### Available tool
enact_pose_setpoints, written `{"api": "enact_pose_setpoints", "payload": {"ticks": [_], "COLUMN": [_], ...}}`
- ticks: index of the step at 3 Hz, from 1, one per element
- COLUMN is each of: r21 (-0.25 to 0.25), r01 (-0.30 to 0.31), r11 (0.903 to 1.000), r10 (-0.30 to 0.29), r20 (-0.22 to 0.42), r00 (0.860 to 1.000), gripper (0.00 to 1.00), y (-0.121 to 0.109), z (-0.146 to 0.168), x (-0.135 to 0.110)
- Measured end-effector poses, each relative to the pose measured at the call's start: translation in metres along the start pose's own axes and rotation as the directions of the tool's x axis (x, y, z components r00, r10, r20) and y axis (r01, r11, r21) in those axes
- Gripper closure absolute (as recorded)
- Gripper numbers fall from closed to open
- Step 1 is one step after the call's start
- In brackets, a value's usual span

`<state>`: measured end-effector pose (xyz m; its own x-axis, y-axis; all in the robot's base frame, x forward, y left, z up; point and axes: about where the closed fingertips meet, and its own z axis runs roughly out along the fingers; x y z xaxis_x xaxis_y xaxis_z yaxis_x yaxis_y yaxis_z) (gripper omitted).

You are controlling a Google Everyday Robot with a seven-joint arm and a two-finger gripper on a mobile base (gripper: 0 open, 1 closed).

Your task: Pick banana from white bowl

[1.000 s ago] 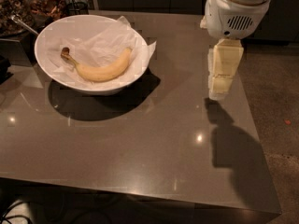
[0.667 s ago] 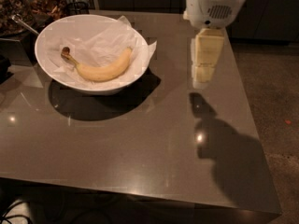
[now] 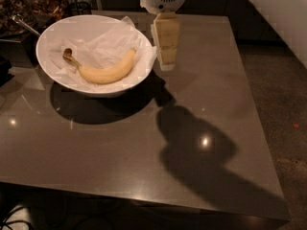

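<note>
The banana (image 3: 106,71) is pale yellow with a dark brown stem tip pointing left. It lies curved on crumpled white paper inside the large white bowl (image 3: 53,71) at the table's back left. My gripper (image 3: 166,63) hangs from the white arm head at the top centre. It points down just right of the bowl's right rim, above the table. It holds nothing that I can see.
The bowl stands on a grey-brown glossy table (image 3: 144,152). Dark clutter and a metal utensil (image 3: 24,25) lie behind the bowl at the far left. The table's right edge drops to the floor (image 3: 283,104).
My gripper has moved left across the table, from the right side to just beside the bowl's right rim. The banana and bowl have not moved.
</note>
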<state>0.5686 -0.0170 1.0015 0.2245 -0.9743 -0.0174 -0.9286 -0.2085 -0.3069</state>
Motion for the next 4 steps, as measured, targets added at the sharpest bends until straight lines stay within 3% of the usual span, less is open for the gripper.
{"api": "enact_pose_setpoints", "payload": {"ticks": [1, 2, 4], "r21": [0.034, 0.032, 0.034], "r01": [0.011, 0.032, 0.146], "r11": [0.9994, 0.999, 0.9887], "r10": [-0.012, -0.034, -0.149], "r20": [0.019, 0.038, 0.132], "r00": [1.0, 0.999, 0.98], "gripper": [0.0, 0.0, 0.02], "y": [-0.01, -0.027, -0.082], "z": [0.0, 0.005, 0.026], "x": [-0.009, -0.024, -0.079]}}
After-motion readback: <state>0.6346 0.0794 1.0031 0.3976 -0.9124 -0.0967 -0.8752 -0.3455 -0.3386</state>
